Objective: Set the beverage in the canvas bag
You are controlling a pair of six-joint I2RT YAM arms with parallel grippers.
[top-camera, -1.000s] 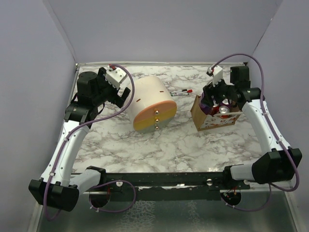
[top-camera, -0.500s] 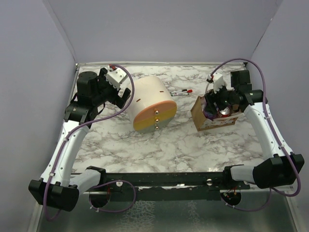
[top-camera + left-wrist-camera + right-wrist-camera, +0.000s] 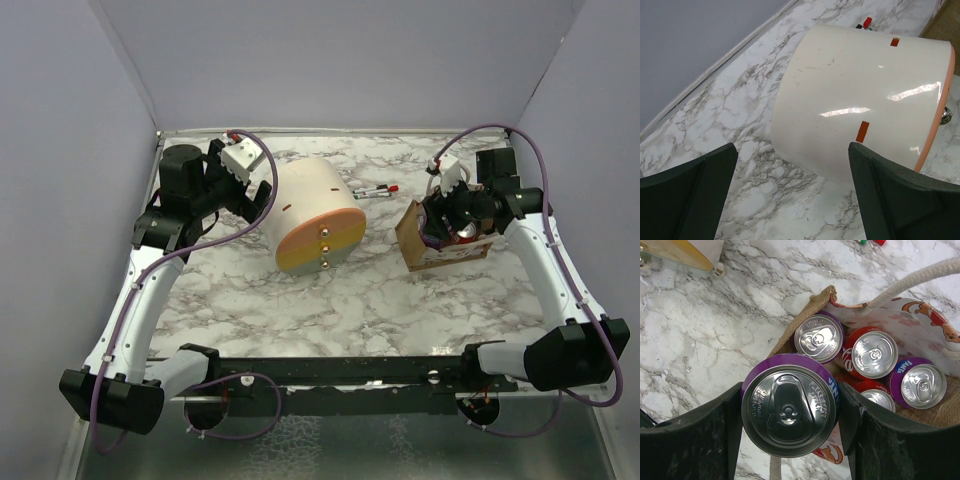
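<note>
Purple can [image 3: 788, 410], upright, long axis vertical and tab end up, gripped by the right claw [image 3: 790, 437] over the rim of the canvas bag [image 3: 811, 302], which holds four cans [image 3: 874, 354]. The left claw [image 3: 792, 192] is wide, facing the cylinder [image 3: 865, 95]. The right wrist is farther over the bag than a second ago.

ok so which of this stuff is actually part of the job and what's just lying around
In the job:
- purple soda can, held in the right gripper
- canvas bag, with other cans inside

Lying about:
- cream-and-orange cylinder
- pens
- left gripper, open and holding nothing
</note>
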